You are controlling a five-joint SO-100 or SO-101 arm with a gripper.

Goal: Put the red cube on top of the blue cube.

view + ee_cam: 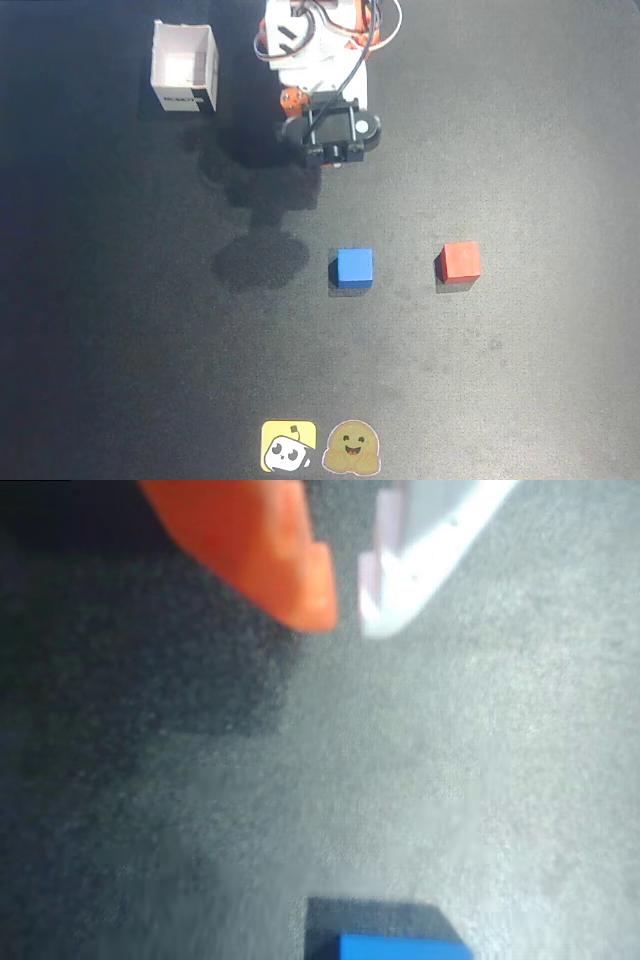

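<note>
The task looks barely begun: the arm sits folded near its base at the top of the overhead view, well apart from both cubes. On the dark worktop the red cube rests to the right of the blue cube, the two apart. In the wrist view the jaws hang nearly closed and empty above the mat, only a narrow gap between the tips. Next, I judge, they must open wider and reach the red cube.

On the dark desk are seen the blue cube, the red cube, a white box and two stickers.
</note>
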